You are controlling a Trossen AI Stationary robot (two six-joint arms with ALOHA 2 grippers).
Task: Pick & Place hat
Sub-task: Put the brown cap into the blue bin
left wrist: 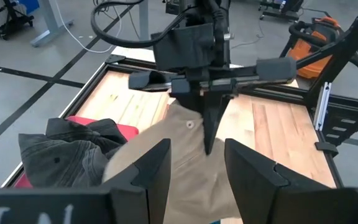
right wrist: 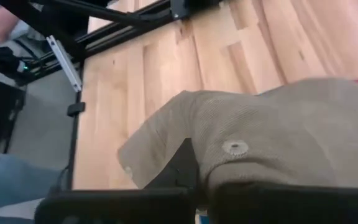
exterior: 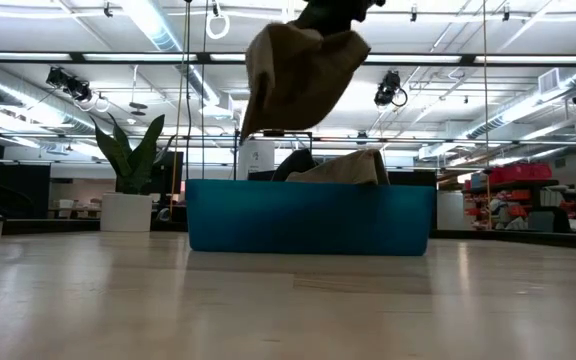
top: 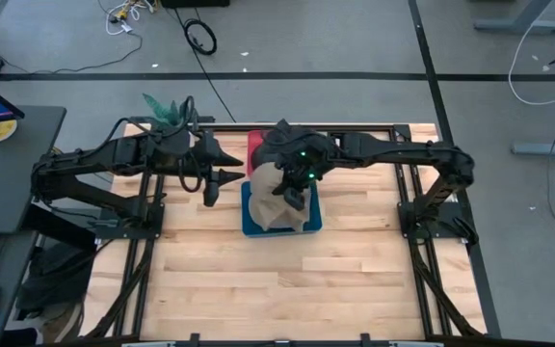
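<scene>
A tan cloth hat (exterior: 298, 75) hangs from my right gripper (top: 295, 193), which is shut on it above the blue bin (exterior: 308, 218). A second tan hat (exterior: 346, 167) lies in that bin, sticking up over its rim. A dark grey hat (left wrist: 73, 152) rests on the red bin (top: 255, 146) at the far side. My left gripper (top: 217, 186) is open and hovers just left of the blue bin, touching nothing; in the left wrist view its fingers (left wrist: 157, 168) frame the hanging hat. My right gripper pinches the tan hat's crown (left wrist: 194, 121) between its two fingers, near an eyelet (right wrist: 235, 147). The fingers (left wrist: 209, 134) come from above, pointing down. The hat is lifted clear and hangs slack below them, over the blue bin.
The blue bin (top: 249, 226) stands mid-table with the red bin right behind it. Bare wooden table (top: 287, 289) stretches toward the near edge and to both sides. Black frame rails (top: 403, 130) run along the far edge, and a plant (exterior: 133, 150) stands on the table's far left corner.
</scene>
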